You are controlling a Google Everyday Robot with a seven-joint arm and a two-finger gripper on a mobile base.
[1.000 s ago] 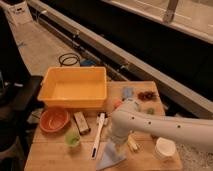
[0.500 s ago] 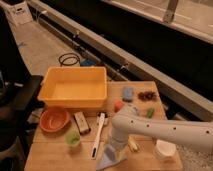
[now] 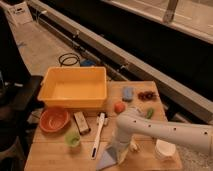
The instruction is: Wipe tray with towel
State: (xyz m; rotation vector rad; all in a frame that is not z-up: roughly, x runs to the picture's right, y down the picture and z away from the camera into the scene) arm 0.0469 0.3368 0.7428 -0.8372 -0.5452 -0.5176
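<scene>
The tray [image 3: 75,102] sat back left on the surface [image 3: 50,156] (bowl [image 3: 54,120] just before it); the tool [image 3: 119,152] stood over the towel [image 3: 106,160] at the front, right of the brush [image 3: 97,136].

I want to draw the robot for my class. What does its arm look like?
The arm is white and smooth, like a fat round tube with a rounded bend. A row of little dark dots runs along its side. No cables show. The gripper, pale like the arm, is at the front of the wooden table, by the towel.
</scene>
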